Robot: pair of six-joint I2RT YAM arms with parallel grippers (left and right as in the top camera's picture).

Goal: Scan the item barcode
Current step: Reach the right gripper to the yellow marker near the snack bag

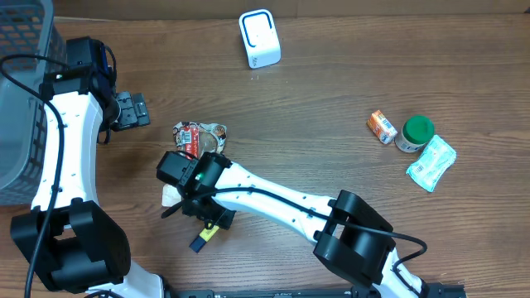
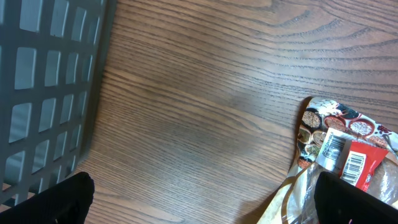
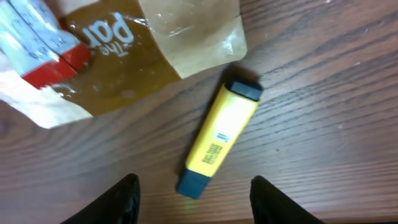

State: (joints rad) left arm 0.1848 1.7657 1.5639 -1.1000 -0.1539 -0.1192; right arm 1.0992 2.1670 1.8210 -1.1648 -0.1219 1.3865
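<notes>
A yellow marker-shaped item [image 3: 219,138] with dark caps and a small printed label lies flat on the wooden table. My right gripper [image 3: 194,205] is open just above it, one finger on either side of its lower cap, holding nothing. From above, the item [image 1: 203,236] shows at the right gripper [image 1: 207,222]. A crumpled snack packet [image 3: 155,43] with barcodes lies just beyond it. My left gripper [image 1: 131,110] hovers open and empty left of the packet [image 2: 342,149]. A white box-shaped device [image 1: 259,38] stands at the back.
A grey plastic basket [image 1: 21,91] fills the far left, and its wall [image 2: 43,81] is close to the left gripper. At the right lie a small orange pack [image 1: 382,127], a green-lidded jar [image 1: 414,132] and a green-and-white pouch [image 1: 432,163].
</notes>
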